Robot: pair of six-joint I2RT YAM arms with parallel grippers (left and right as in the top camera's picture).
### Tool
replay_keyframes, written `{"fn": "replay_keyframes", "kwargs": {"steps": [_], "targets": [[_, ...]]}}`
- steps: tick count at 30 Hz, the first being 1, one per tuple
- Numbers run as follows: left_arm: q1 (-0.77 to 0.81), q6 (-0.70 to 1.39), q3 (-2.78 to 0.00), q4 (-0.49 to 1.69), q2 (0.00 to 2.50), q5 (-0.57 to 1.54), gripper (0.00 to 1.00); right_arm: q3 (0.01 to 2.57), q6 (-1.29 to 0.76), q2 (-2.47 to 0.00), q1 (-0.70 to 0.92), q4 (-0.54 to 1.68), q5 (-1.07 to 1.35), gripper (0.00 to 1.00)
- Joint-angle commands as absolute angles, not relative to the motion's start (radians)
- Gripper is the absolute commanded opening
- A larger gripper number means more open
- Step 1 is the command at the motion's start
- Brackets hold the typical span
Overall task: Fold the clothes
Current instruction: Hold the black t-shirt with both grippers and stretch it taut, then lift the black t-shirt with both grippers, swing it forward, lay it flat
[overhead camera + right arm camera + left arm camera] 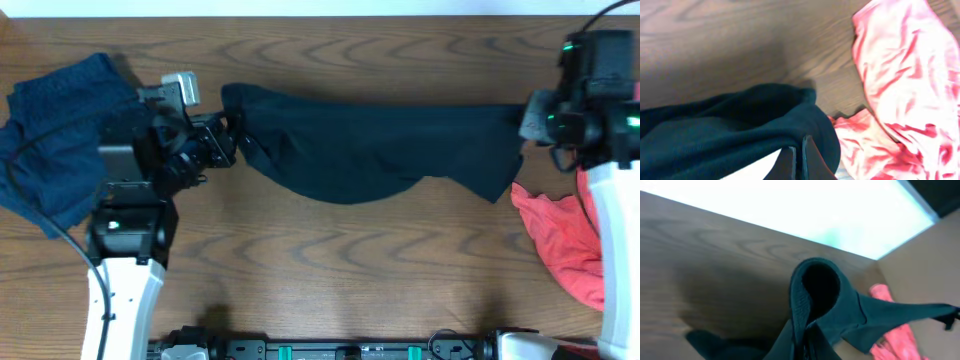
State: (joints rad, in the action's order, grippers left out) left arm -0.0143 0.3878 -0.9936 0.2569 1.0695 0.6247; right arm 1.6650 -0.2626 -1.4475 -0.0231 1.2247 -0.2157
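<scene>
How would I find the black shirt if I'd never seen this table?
Look along the far side of the wooden table. The black shirt stretches between the left hand and right hand. The blue cloth at the left end and red cloth at the right lie loose; only the black one is held.

Overhead, the navy garment (pixel 50 130) runs off the left edge and tucks under the left arm (pixel 130 230). The right edge chops the red garment (pixel 560 240). The black shirt (pixel 370 150) is partly hidden by the fingertips of the left gripper (pixel 236 140) and right gripper (pixel 528 122).
</scene>
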Motion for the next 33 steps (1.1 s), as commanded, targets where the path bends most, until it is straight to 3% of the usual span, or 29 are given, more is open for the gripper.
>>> {"fn": "replay_keyframes", "kwargs": {"steps": [1, 5, 13, 17, 27, 33], "targets": [[-0.076, 0.375, -1.110, 0.349, 1.056, 0.694, 0.06, 1.751, -0.245, -1.411, -0.082, 1.267, -0.277, 0.01], [-0.109, 0.333, -1.206, 0.514, 1.056, 0.708, 0.06, 1.822, -0.201, -1.390, -0.096, 1.309, -0.247, 0.01], [-0.118, 0.018, -1.473, 0.914, 1.056, 0.706, 0.06, 1.974, -0.166, -1.363, -0.113, 1.404, -0.224, 0.01], [-0.118, -0.007, -1.548, 0.997, 1.056, 0.657, 0.06, 2.029, -0.134, -1.359, -0.115, 1.434, -0.199, 0.01], [-0.093, -0.007, -1.550, 0.908, 1.277, 0.639, 0.06, 1.965, -0.094, -1.518, -0.115, 1.409, -0.134, 0.01], [-0.066, -0.001, -1.550, 0.546, 1.551, 0.639, 0.06, 1.949, -0.046, -1.750, -0.115, 1.156, -0.078, 0.01]]}}
